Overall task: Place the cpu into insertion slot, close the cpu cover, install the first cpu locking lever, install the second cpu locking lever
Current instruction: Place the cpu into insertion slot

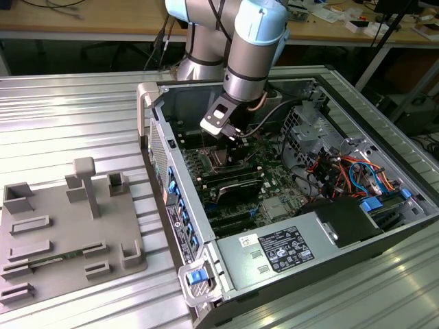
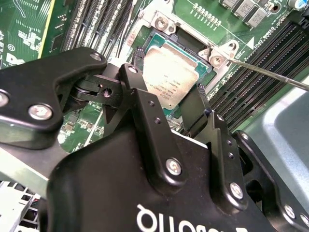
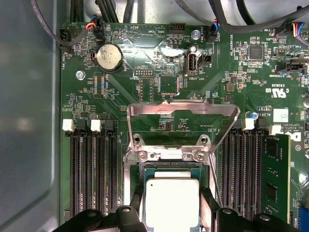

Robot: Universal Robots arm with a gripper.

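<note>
The cpu (image 3: 172, 203) is a silver square lying level in the insertion slot (image 3: 169, 155), whose silver rim shows around it. My gripper (image 3: 172, 215) is shut on the cpu, one black finger against each of two opposite edges. In the second wrist view the cpu (image 2: 170, 77) sits between the fingers (image 2: 133, 77) of the gripper (image 2: 169, 79), inside the slot's rim (image 2: 217, 57). The cpu cover (image 3: 183, 110) stands swung open off the slot's hinge edge. A thin locking lever (image 2: 270, 75) sticks out beside the slot. In the exterior view my gripper (image 1: 230, 140) is down inside the computer case, just above the slot (image 1: 223, 159).
Long black memory slots (image 3: 89, 174) flank the socket, and one holds a green module (image 3: 276, 179). Case walls (image 1: 161, 147), cables (image 1: 343, 168) and a power supply (image 1: 274, 250) crowd the arm. A grey fixture plate (image 1: 65, 233) lies on the table at the exterior view's left.
</note>
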